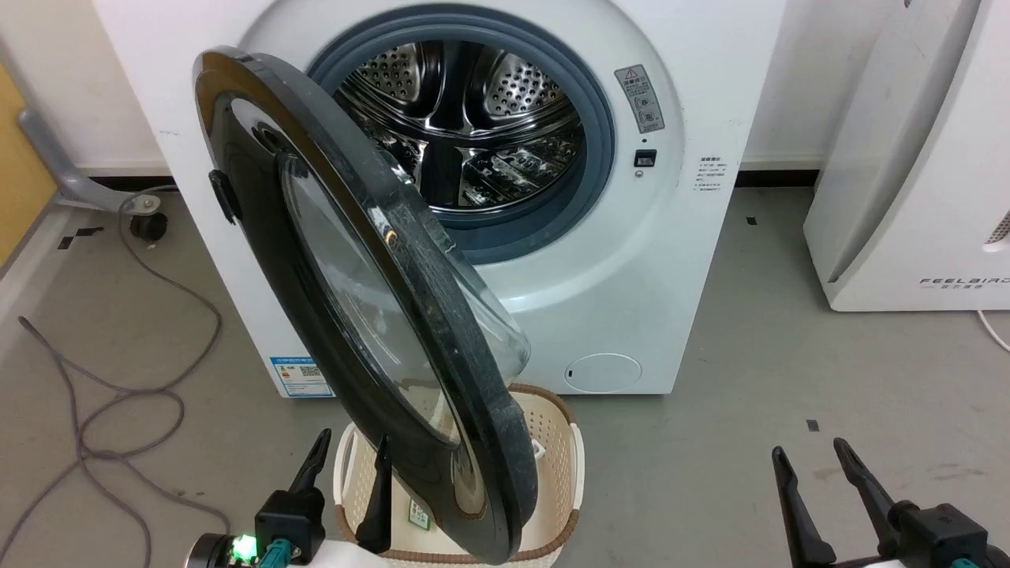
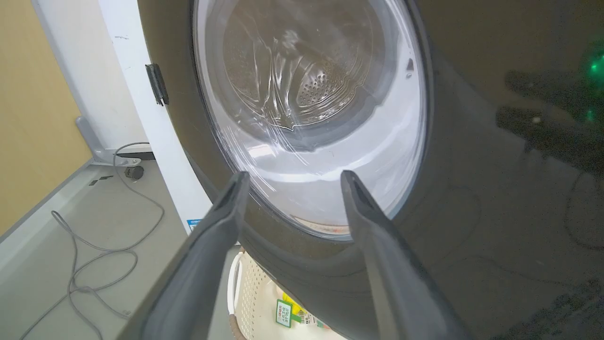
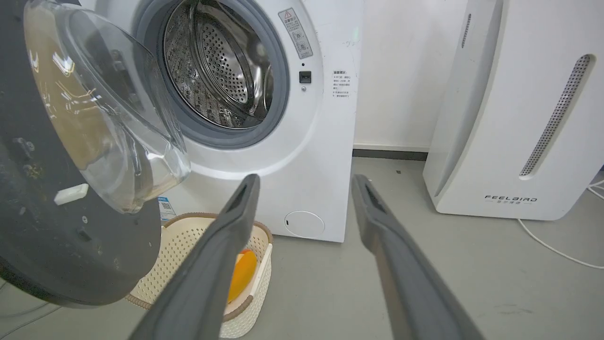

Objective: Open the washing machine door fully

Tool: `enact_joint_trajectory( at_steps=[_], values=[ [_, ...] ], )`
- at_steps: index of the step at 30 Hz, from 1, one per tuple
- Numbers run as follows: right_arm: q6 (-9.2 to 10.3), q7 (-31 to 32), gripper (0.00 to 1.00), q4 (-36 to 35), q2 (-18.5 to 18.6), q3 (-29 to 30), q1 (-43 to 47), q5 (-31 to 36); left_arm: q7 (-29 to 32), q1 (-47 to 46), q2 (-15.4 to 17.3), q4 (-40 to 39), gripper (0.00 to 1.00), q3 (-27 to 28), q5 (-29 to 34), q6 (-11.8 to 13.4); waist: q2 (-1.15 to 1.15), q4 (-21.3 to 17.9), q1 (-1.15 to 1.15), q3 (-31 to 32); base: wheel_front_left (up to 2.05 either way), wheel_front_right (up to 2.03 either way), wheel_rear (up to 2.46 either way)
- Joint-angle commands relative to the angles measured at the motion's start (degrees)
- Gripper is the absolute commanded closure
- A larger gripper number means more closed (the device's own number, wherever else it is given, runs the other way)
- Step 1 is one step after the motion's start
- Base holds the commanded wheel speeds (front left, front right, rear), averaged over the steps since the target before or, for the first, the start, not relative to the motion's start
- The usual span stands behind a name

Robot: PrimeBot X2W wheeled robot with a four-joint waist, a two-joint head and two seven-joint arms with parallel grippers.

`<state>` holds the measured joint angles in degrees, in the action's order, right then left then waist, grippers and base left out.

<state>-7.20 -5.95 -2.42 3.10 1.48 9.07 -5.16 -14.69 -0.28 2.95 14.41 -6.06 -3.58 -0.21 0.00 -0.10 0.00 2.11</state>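
Door [image 1: 355,315] ajar from washing machine [image 1: 631,260]: probably heavy, rigid, slick; push at outer rim; left gripper [image 1: 353,439], right gripper [image 1: 810,447] both spread, empty.

Grey matte floor [image 1: 710,457], scuffed, a few small black marks. White wall [image 3: 396,71] behind, dark skirting strip [image 3: 389,154] along its base. Tan-yellow panel [image 1: 14,189] at far left, pale ledge below it. Grey metal leg with black caster [image 1: 148,227] near that panel, loose grey cable [image 1: 118,394] looping over the floor beside it. White slanted appliance [image 1: 907,158] at right, grey lettering, slotted vent, thin white cord [image 3: 552,245] by its base. Cream perforated basket [image 1: 562,442] on the floor. Even indoor light
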Motion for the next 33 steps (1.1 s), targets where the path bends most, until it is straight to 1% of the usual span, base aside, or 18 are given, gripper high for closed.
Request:
enact_joint_trajectory(
  at_steps=[1,2,3,4,11,19,27,33],
  values=[
    [-0.29,-0.56,0.00,0.36,-0.21,-0.14,-0.49,-0.10,-0.30,-0.23,0.05,0.13,0.03,0.24,-0.04,-0.37,0.00,0.06,0.00,-0.01,0.00,0.00,0.00],
    [-0.29,-0.62,0.00,0.48,-0.22,-0.17,-0.62,-0.27,-0.30,-0.20,0.05,0.14,0.64,0.27,-0.11,-0.42,0.00,0.05,0.00,0.01,0.00,0.00,0.00],
    [-0.29,-0.68,0.00,0.58,-0.22,-0.19,-0.69,-0.36,-0.30,-0.17,0.05,0.14,0.97,0.30,-0.19,-0.47,0.00,0.05,0.00,0.02,0.00,0.00,0.00],
    [-0.29,-0.69,0.00,0.67,-0.22,-0.22,-0.74,-0.40,-0.30,-0.14,0.04,0.13,1.00,0.31,-0.30,-0.57,0.00,0.05,0.00,0.03,0.00,0.00,0.00],
    [-0.29,-0.72,0.00,0.75,-0.22,-0.39,-0.87,-0.80,-0.30,-0.27,0.01,-0.65,1.00,0.58,-0.69,-0.60,0.00,-0.03,0.00,-0.02,0.00,0.00,0.00],
    [-0.29,-0.96,0.00,0.70,-0.22,-0.26,-0.76,-1.20,-0.30,-1.65,-0.03,-6.56,1.00,1.73,-1.97,-0.09,0.00,0.31,0.00,-0.01,0.00,0.00,0.00],
    [-0.29,-1.05,0.00,0.95,-0.22,-0.34,-0.72,-1.47,-0.30,-4.73,0.16,-17.51,1.00,2.49,-0.81,-0.21,0.00,0.66,0.00,0.24,0.00,0.00,0.00],
    [-0.29,-0.91,0.00,1.09,-0.22,-0.02,-0.71,-1.56,-0.30,-8.34,0.59,-27.60,1.00,1.37,0.21,-0.86,0.00,0.91,0.00,0.18,0.00,0.00,0.00]
  ],
)
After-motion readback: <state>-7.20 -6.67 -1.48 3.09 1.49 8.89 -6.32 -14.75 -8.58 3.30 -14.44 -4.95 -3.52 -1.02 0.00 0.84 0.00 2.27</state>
